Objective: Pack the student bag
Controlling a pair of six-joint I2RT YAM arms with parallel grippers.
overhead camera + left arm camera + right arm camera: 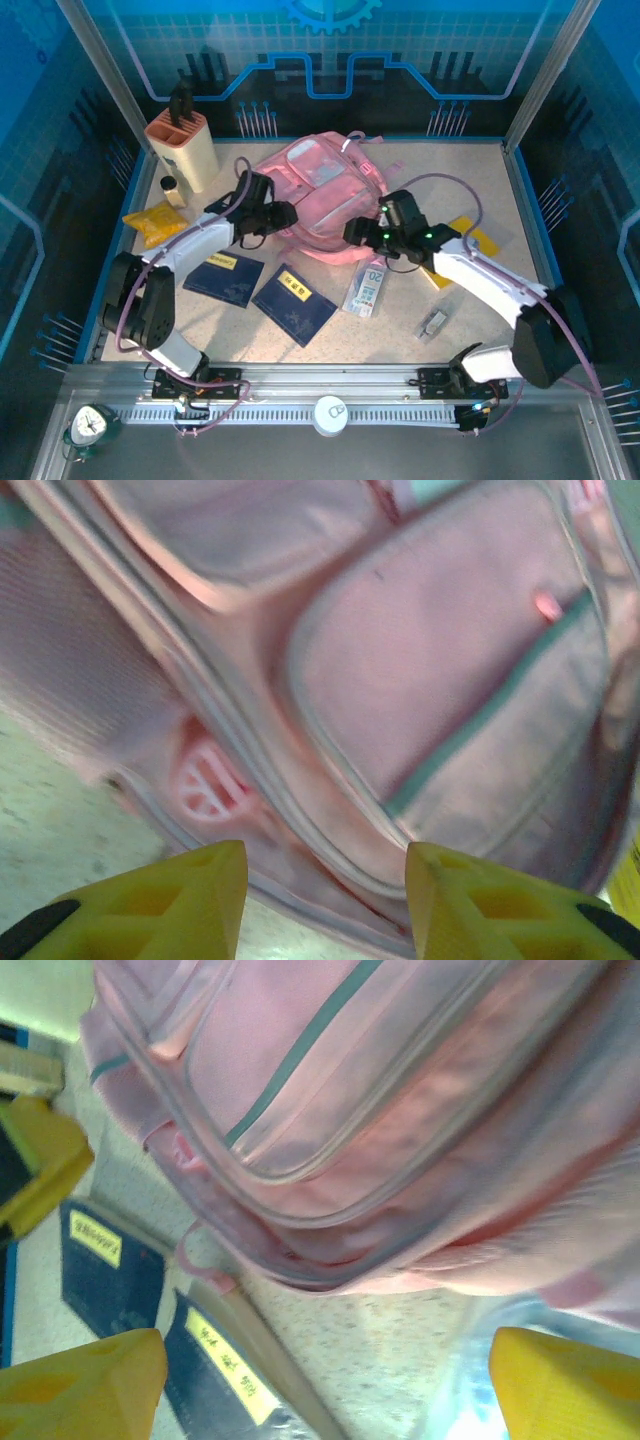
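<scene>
From above, we see the bag (325, 190) lying flat on the table (500, 200), toward 12 o'clock from its middle, front pockets up. We judge its long axis to run roughly from 1 o'clock to 7 o'clock, with the top loop at the far end and the base nearest the arms. The left gripper (287, 215) sits at the bag's 8 o'clock edge and the right gripper (352, 232) at its 5 o'clock corner. Packing looks barely begun: two booklets (225, 276) lie loose at 7 o'clock of the bag, a clear pack (367, 290) at 5 o'clock and a yellow packet (155, 224) out at 9 o'clock, all outside it. In the left wrist view, the left gripper's (325, 900) fingers stand apart with nothing between them, and the bag's pockets lie beyond, at 12 o'clock, with zip lines that look shut. In the right wrist view, the right gripper (325, 1380) is spread wide and empty; the bag lies from 12 to 3 o'clock and the booklets at 8 o'clock. We cannot tell whether the main compartment is open, so opening it and loading everything remain.
</scene>
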